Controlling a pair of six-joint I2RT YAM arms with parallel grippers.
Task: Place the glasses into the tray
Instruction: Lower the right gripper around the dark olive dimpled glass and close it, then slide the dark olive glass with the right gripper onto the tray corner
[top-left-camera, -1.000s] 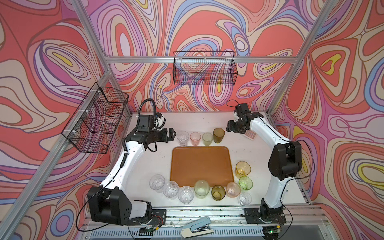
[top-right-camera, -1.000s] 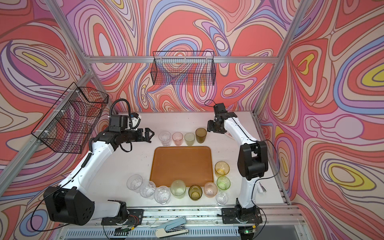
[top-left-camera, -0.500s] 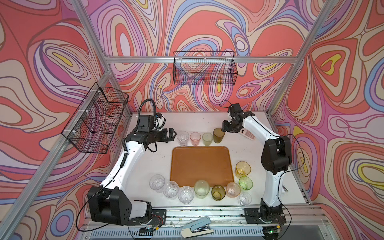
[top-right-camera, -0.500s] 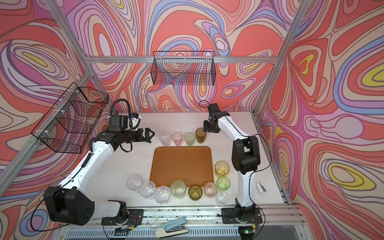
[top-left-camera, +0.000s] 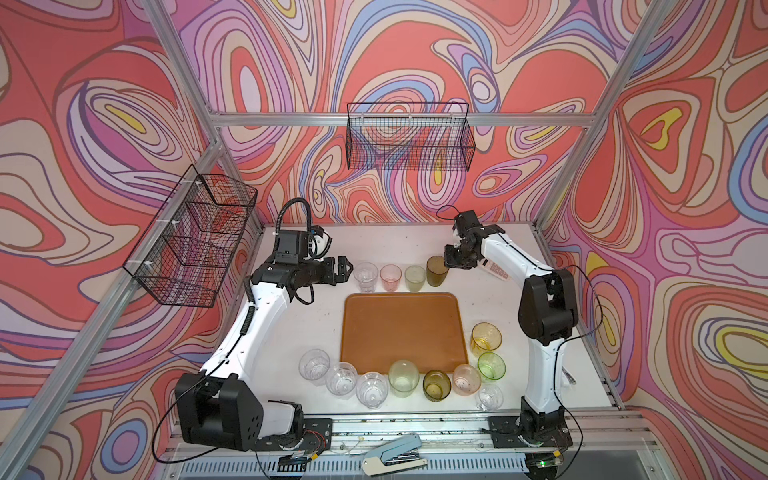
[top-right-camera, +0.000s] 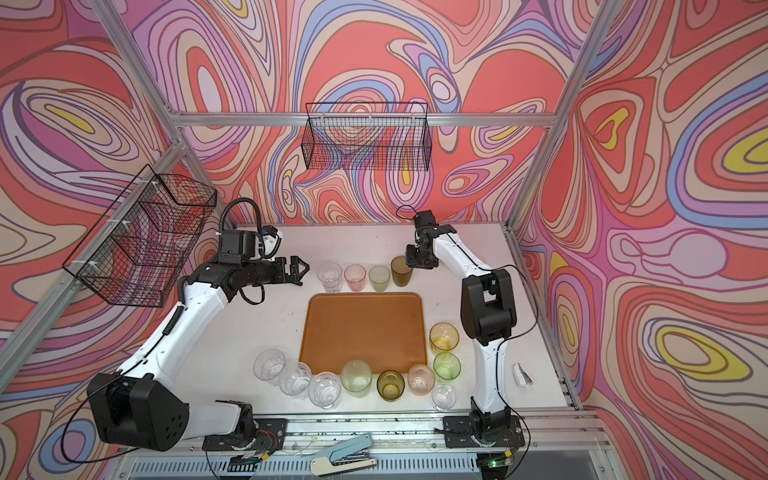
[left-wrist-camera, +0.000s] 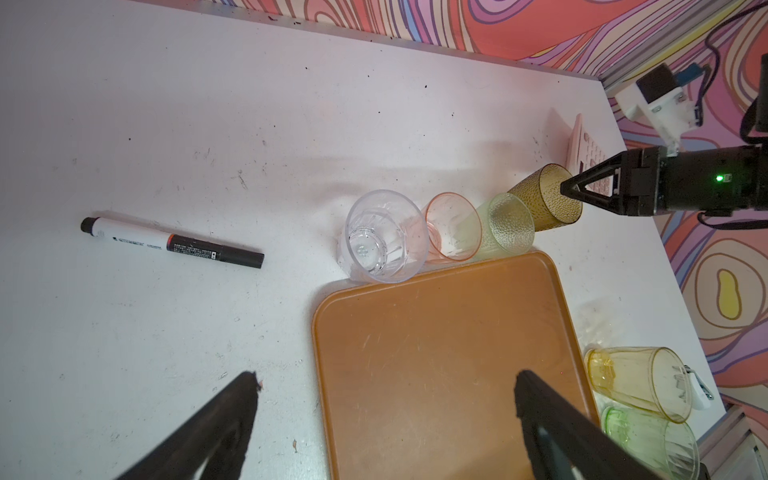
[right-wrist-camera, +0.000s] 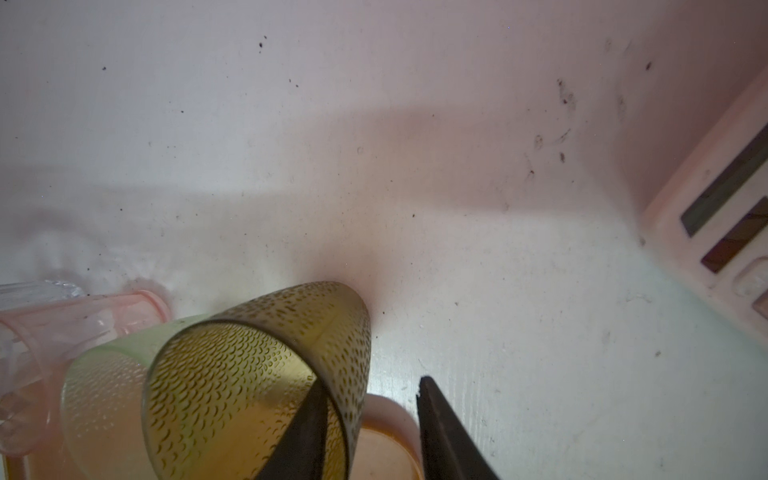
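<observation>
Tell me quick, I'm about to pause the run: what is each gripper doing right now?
Left gripper: open, holding nothing.
Right gripper: closing, jaws astride the wall of the olive-brown dimpled transparent tumbler, not yet gripping it.

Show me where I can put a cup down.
The flat orange-brown tray is wholly bare. So is the white table between the black-and-white marker pen and back wall. Crowded: small see-through tumblers line the tray's far, near and right edges.
</observation>
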